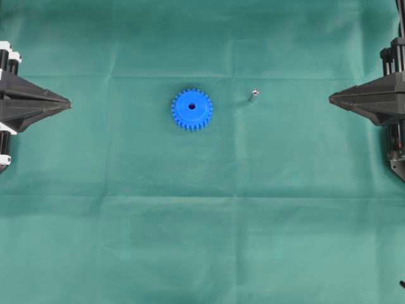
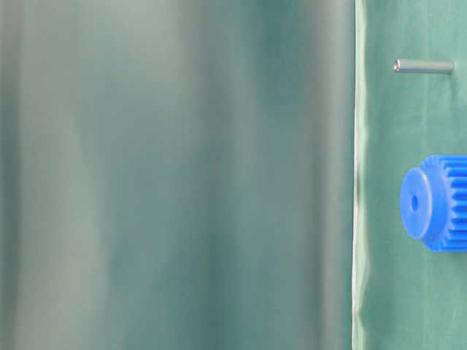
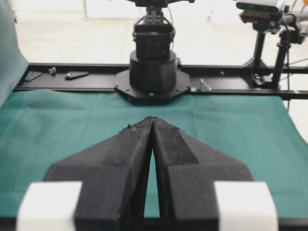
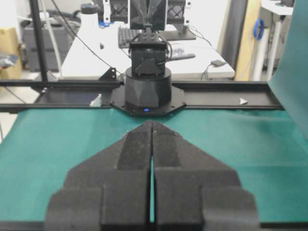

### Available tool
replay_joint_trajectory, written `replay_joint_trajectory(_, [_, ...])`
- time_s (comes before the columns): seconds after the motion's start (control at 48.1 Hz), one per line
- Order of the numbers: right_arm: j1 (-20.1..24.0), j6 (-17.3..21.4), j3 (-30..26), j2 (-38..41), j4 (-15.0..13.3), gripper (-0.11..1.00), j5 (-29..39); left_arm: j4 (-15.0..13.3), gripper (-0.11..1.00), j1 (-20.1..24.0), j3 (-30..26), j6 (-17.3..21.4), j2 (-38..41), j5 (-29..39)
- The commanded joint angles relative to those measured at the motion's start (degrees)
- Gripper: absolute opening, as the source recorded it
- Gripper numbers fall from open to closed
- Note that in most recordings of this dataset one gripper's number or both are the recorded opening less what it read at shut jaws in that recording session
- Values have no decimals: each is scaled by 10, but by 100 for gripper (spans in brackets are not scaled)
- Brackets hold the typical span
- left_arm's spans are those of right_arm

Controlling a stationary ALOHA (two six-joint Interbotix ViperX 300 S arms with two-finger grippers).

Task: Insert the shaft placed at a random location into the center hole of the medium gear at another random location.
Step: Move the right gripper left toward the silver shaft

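Both grippers are pinched tight and hold nothing, far out at the side edges of the green cloth (image 1: 202,240).

Left gripper (image 1: 68,102) points in from the left edge, and its two black fingers (image 3: 130,159) touch at the tips. Right gripper (image 1: 330,98) points in from the right edge, closed the same way. Lots of open cloth lies between them. Blue gear (image 1: 192,109) lies flat near the middle, with its center hole (image 1: 192,106) facing up. Little silver pin (image 1: 253,95) sits near the gear on the right gripper's side, not touching it.
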Motion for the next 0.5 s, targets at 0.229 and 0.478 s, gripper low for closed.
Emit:
replay_joint_trajectory(0.229, [-29, 1, -10, 25, 1, 1, -1, 6, 0, -12, -18, -4, 4, 4])
replay_joint_trajectory(0.478, [-63, -2, -8, 54, 0, 4, -16, 7, 0, -12, -18, -3, 4, 4])
